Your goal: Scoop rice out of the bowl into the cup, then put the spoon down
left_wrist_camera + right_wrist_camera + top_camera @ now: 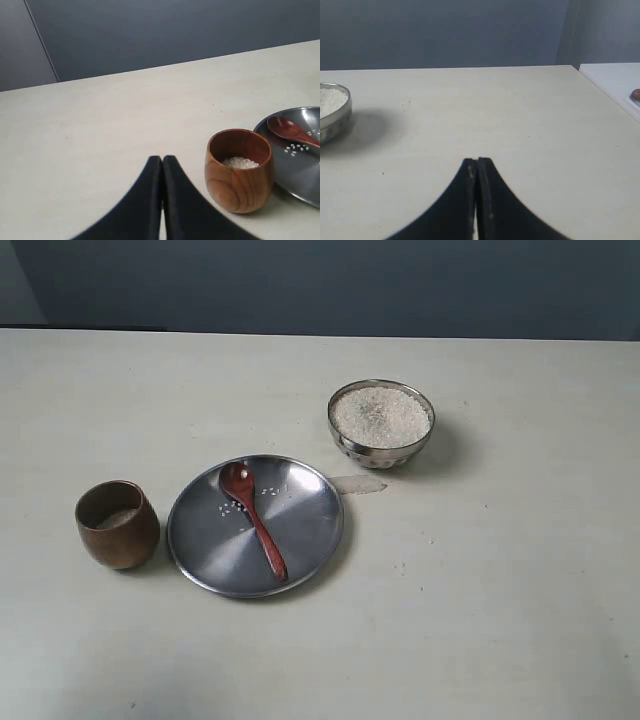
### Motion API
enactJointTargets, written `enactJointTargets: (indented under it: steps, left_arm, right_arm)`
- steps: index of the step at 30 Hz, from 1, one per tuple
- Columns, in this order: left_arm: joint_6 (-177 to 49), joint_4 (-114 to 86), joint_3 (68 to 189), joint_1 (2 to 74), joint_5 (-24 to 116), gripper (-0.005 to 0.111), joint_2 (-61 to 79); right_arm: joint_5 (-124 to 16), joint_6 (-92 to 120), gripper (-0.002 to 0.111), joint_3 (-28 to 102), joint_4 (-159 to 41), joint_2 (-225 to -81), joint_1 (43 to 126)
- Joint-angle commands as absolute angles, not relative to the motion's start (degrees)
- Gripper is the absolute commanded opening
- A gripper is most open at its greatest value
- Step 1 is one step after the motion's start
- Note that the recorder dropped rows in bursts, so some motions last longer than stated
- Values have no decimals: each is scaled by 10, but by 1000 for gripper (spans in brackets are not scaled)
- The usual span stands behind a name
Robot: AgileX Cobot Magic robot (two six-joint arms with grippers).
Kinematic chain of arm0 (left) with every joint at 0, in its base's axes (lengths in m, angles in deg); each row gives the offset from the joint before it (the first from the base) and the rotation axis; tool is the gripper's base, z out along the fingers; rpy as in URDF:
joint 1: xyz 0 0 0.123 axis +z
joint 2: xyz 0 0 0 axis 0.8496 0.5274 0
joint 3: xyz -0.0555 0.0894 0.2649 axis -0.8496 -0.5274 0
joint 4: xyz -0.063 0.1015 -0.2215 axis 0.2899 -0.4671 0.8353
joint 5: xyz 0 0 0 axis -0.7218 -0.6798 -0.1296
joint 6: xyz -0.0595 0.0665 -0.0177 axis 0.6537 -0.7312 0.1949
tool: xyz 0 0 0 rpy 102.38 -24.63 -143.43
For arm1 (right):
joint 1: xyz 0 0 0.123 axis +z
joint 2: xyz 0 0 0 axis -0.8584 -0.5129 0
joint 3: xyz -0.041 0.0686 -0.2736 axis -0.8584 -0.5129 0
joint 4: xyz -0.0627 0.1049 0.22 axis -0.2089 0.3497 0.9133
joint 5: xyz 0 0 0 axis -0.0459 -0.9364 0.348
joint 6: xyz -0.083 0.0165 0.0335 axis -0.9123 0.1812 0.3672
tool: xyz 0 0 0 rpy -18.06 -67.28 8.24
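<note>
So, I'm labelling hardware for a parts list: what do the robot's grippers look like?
Both the left gripper and the right gripper show two plain matt black fingers, broad at the base and curving in to narrow rounded tips. No cables or markings show, and the arms themselves are out of view.

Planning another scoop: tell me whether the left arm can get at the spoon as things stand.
Probably yes. The spoon lies uncovered on the steel plate. The wooden cup stands beside the plate, nearer the left gripper, so reach over it; the jaws are shut.
</note>
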State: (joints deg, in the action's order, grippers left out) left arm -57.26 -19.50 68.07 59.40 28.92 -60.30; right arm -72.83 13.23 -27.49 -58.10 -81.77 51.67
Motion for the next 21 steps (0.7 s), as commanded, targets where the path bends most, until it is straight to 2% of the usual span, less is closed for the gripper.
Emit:
enactJointTargets:
  steps: [1, 21]
  left_arm:
    - [-559, -184, 678, 593, 268, 0, -605]
    - [-559, -132, 678, 593, 269, 0, -605]
  right_arm:
    - [-724, 131, 0, -275, -581, -815, 519]
    - [-724, 131, 0, -275, -581, -815, 519]
